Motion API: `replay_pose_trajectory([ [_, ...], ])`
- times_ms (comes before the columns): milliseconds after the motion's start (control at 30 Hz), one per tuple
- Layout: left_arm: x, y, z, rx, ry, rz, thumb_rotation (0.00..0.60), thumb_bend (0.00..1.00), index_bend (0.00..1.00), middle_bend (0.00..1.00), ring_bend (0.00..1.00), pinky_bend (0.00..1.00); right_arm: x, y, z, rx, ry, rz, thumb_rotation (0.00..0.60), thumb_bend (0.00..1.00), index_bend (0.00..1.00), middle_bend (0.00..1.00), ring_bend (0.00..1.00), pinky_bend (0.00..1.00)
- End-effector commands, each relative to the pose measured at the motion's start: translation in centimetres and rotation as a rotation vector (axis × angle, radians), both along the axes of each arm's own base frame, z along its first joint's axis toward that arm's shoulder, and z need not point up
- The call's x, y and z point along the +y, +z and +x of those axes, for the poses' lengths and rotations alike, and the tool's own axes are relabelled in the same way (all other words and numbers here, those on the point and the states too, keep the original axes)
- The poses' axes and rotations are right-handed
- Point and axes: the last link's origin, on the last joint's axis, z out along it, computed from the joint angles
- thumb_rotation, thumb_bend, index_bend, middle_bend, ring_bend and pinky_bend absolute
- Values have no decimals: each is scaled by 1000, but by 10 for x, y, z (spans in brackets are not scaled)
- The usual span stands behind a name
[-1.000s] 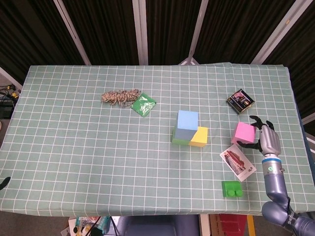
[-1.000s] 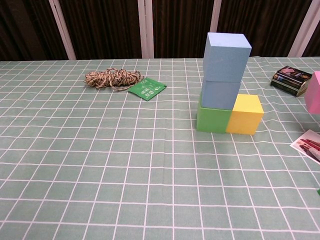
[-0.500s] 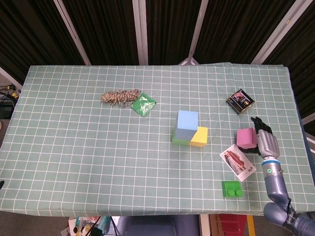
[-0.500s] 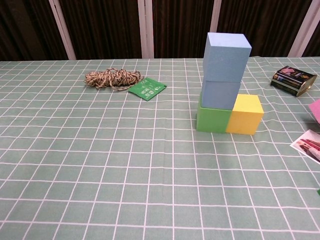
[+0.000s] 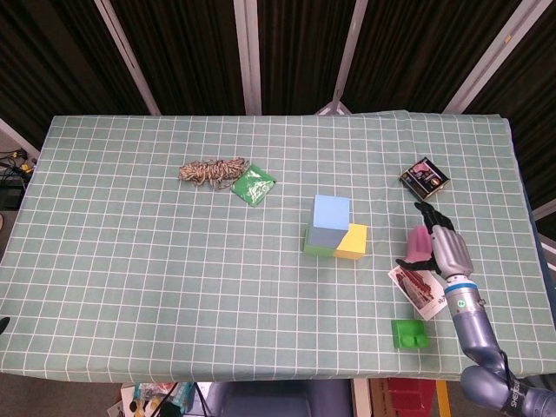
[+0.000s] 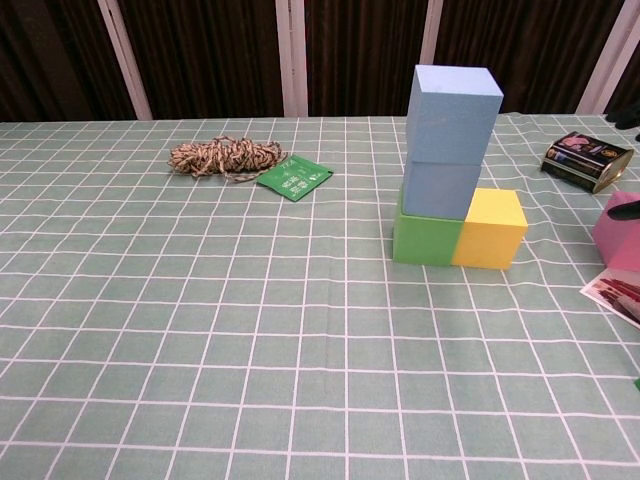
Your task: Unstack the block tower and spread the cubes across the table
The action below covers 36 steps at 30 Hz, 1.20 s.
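Observation:
The tower stands mid-table: a light blue cube (image 5: 331, 209) (image 6: 453, 98) tops a grey-blue cube (image 6: 440, 189), which sits on a green cube (image 5: 312, 244) (image 6: 425, 238). A yellow cube (image 5: 352, 241) (image 6: 490, 228) rests on the cloth, touching the green one's right side. To the right, my right hand (image 5: 440, 248) is open around a pink cube (image 5: 419, 242) (image 6: 616, 235) from its right side, the cube resting on the table. The hand hides much of the cube in the head view. In the chest view only a dark fingertip shows on the cube at the frame edge. Of my left hand only a dark fingertip shows, at the head view's left edge.
A yarn bundle (image 5: 214, 170) and a green packet (image 5: 254, 184) lie at the back left. A black box (image 5: 424, 177) sits behind the right hand. A photo card (image 5: 420, 287) and a green studded brick (image 5: 409, 334) lie in front of it.
My right hand has set the pink cube down on the table, let go of it and turned. The cube shows more fully in the chest view. The tower has not moved.

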Motion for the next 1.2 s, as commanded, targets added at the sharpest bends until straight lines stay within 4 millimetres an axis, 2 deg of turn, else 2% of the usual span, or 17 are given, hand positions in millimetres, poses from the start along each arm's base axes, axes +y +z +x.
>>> replay_pose_trajectory([
  [33, 0, 0, 0, 1, -7, 1, 600, 194, 167, 0, 0, 80, -6, -6, 18, -12, 15, 22, 600, 132, 0, 0, 0, 0],
  [267, 1, 1, -1, -3, -14, 8, 600, 194, 167, 0, 0, 80, -14, -37, 50, -48, -1, 44, 600, 132, 0, 0, 0, 0],
  [500, 2, 3, -1, -15, -11, 13, 600, 194, 167, 0, 0, 80, -19, -62, 69, -14, -32, 25, 600, 131, 0, 0, 0, 0],
  [900, 1, 6, -1, -19, -10, 20, 600, 194, 167, 0, 0, 80, -22, -92, 75, 35, -73, 68, 600, 131, 0, 14, 0, 0],
  [1133, 2, 7, -2, -22, -7, 24, 600, 194, 167, 0, 0, 80, -27, -102, 72, 77, -81, 48, 600, 131, 1, 132, 0, 0],
  [1200, 3, 8, -2, -22, -6, 27, 600, 194, 167, 0, 0, 80, -28, -103, 71, 91, -83, 37, 600, 131, 15, 209, 9, 0],
])
